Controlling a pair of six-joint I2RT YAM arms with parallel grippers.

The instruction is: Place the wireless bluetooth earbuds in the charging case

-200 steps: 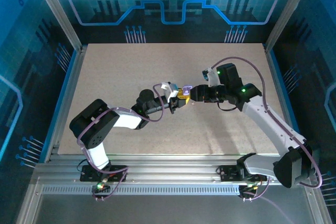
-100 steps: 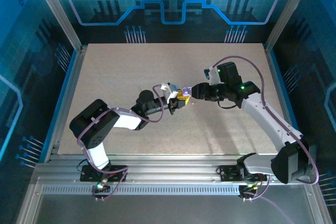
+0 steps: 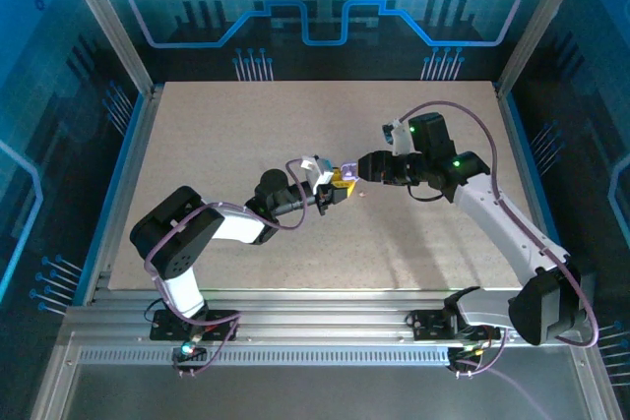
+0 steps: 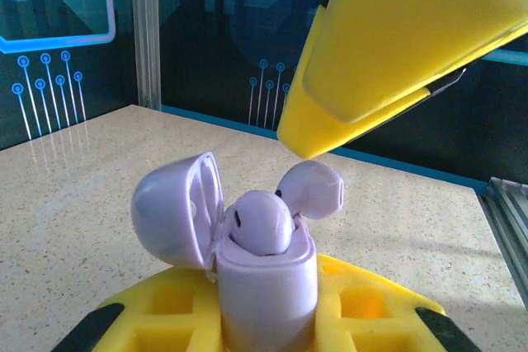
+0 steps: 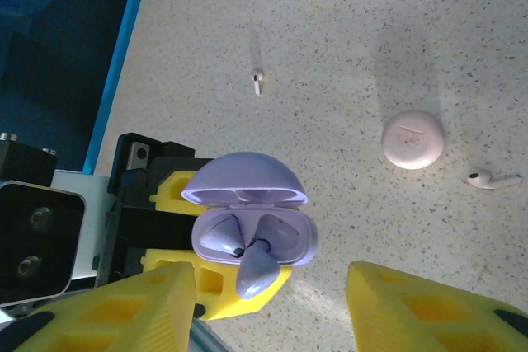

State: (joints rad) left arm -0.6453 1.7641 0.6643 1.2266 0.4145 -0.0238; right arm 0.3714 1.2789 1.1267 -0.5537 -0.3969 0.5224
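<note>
My left gripper (image 3: 338,186) is shut on a lavender charging case (image 4: 264,286) with its lid swung open (image 5: 244,183). One lavender earbud (image 5: 216,228) lies seated in the left socket. A second lavender earbud (image 5: 257,269) pokes out of the right socket, tilted, its head well above the rim (image 4: 312,189). My right gripper (image 5: 272,319) hangs open just above the case, with nothing between its yellow fingers; one finger (image 4: 396,47) looms over the case in the left wrist view. In the top view the right gripper (image 3: 362,171) sits right next to the case (image 3: 346,173).
A closed pale pink round case (image 5: 412,139) lies on the speckled table (image 5: 346,30). A white earbud (image 5: 493,180) lies beside it and another white earbud (image 5: 257,82) lies farther off. A blue wall edge (image 5: 124,55) runs nearby.
The right gripper has drawn back a little from the case. The left arm and the case have stayed put.
</note>
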